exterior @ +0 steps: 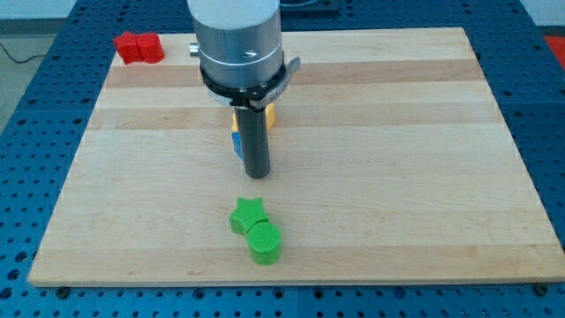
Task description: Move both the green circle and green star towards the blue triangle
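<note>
Wooden counter [397,132] on a blue perforated bench, red blocks [139,47] parked at its top-left corner; no claw on this rig, just the rod, so nothing to read as apart or clamped. My tip [256,174] sits just below the half-hidden blue block [236,146], presumably the blue triangle, with a yellow/orange block [270,115] behind the rod. Green star [248,215] and green circle [264,243] touch each other below the tip, apart from the blue, so I judge both pushes still pending.

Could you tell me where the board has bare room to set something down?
The view's whole right half of the wooden board is free, as is the left between the red blocks and green star. It is crowded around my tip, by the blue block, the yellow block, and green star.
</note>
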